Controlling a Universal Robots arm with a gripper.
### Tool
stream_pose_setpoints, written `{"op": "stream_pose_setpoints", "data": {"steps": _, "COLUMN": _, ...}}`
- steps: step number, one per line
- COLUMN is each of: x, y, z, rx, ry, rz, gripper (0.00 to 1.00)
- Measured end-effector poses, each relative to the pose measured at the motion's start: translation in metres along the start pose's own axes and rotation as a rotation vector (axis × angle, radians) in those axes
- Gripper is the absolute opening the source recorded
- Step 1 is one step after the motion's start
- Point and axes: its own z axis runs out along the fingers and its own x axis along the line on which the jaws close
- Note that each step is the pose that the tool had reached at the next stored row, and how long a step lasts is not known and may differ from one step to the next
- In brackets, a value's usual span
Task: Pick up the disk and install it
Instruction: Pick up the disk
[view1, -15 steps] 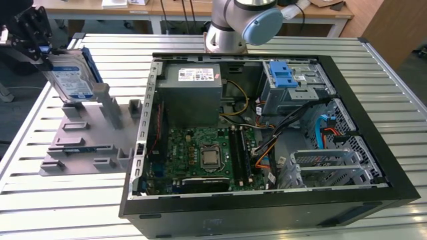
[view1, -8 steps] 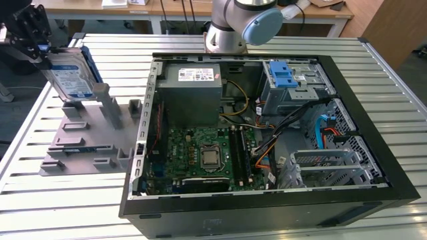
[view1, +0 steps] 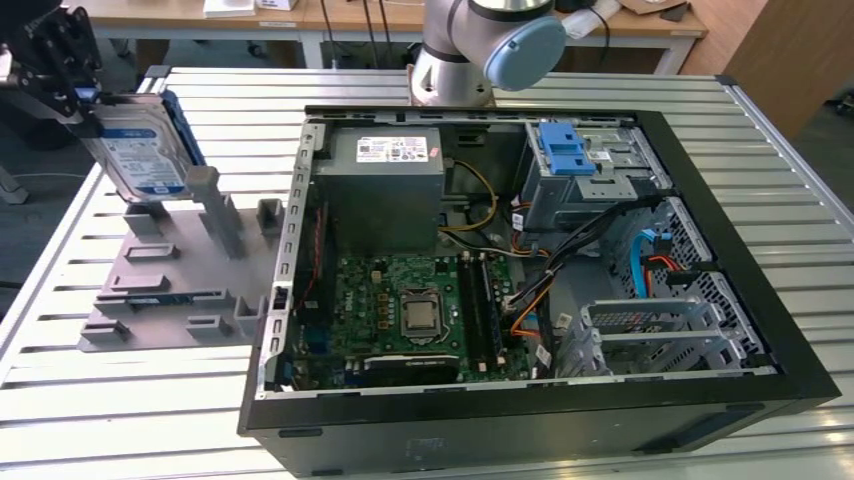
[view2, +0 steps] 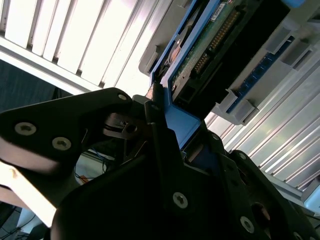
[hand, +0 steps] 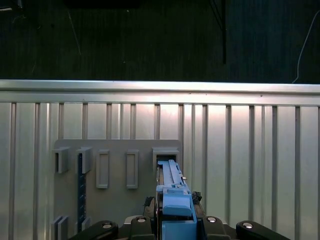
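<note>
One gripper (view1: 83, 100) clamps the disk (view1: 140, 150) at upper left, over the rack (view1: 160, 270); a firm upright hold seems wise.

**No legible print — only labels too small to read**

Nothing can be read in any view. In the upper left of the exterior view, the flat silver rectangular hard disk (view1: 138, 150) with a blue plastic bracket carries a blue-and-white label (view1: 142, 165), and its characters are too small to make out. At upper centre, the grey metal power supply box (view1: 387, 178) inside the open black computer case (view1: 534, 400) bears a white sticker (view1: 391, 151) with dark lines of print — equally illegible.
</note>
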Motion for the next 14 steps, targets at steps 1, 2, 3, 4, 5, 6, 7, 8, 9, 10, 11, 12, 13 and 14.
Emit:
{"op": "stream_pose_setpoints", "data": {"steps": 1, "x": 0.0, "y": 0.0, "z": -0.0002, "rx": -0.0001, "ry": 0.0, "rz": 0.0, "gripper": 0.36}}
{"op": "stream_pose_setpoints", "data": {"steps": 2, "x": 0.0, "y": 0.0, "z": -0.0003, "rx": 0.0, "ry": 0.0, "rz": 0.0, "gripper": 0.36}}
{"op": "stream_pose_setpoints", "data": {"steps": 3, "x": 0.0, "y": 0.0, "z": -0.0011, "rx": -0.0001, "ry": 0.0, "rz": 0.0, "gripper": 0.36}}
{"op": "stream_pose_setpoints", "data": {"steps": 4, "x": -0.0001, "y": 0.0, "z": -0.0021, "rx": -0.0001, "ry": 0.0, "rz": 0.0, "gripper": 0.36}}
{"op": "stream_pose_setpoints", "data": {"steps": 5, "x": -0.0001, "y": 0.0, "z": -0.0022, "rx": -0.0001, "ry": 0.0, "rz": 0.0, "gripper": 0.36}}
{"op": "stream_pose_setpoints", "data": {"steps": 6, "x": -0.0001, "y": 0.0, "z": -0.0023, "rx": -0.0001, "ry": 0.0, "rz": 0.0, "gripper": 0.36}}
{"op": "stream_pose_setpoints", "data": {"steps": 7, "x": -0.0001, "y": 0.0, "z": -0.0026, "rx": 0.0, "ry": 0.0, "rz": 0.0, "gripper": 0.36}}
{"op": "stream_pose_setpoints", "data": {"steps": 8, "x": -0.0001, "y": 0.0, "z": -0.0028, "rx": -0.0001, "ry": 0.0, "rz": 0.0, "gripper": 0.36}}
{"op": "stream_pose_setpoints", "data": {"steps": 9, "x": -0.0001, "y": 0.0, "z": -0.0032, "rx": -0.0001, "ry": 0.0, "rz": 0.0, "gripper": 0.36}}
{"op": "stream_pose_setpoints", "data": {"steps": 10, "x": -0.0001, "y": 0.0, "z": -0.0034, "rx": 0.0, "ry": 0.0, "rz": 0.0, "gripper": 0.36}}
{"op": "stream_pose_setpoints", "data": {"steps": 11, "x": -0.0001, "y": 0.0, "z": -0.0035, "rx": -0.0001, "ry": 0.0, "rz": 0.0, "gripper": 0.36}}
{"op": "stream_pose_setpoints", "data": {"steps": 12, "x": -0.0001, "y": 0.0, "z": -0.0037, "rx": -0.0001, "ry": 0.0, "rz": 0.0, "gripper": 0.36}}
{"op": "stream_pose_setpoints", "data": {"steps": 13, "x": -0.0001, "y": 0.0, "z": -0.004, "rx": -0.0003, "ry": 0.0001, "rz": 0.0, "gripper": 0.36}}
{"op": "stream_pose_setpoints", "data": {"steps": 14, "x": -0.0001, "y": 0.0001, "z": -0.0041, "rx": -0.0002, "ry": 0.0001, "rz": 0.0, "gripper": 0.36}}
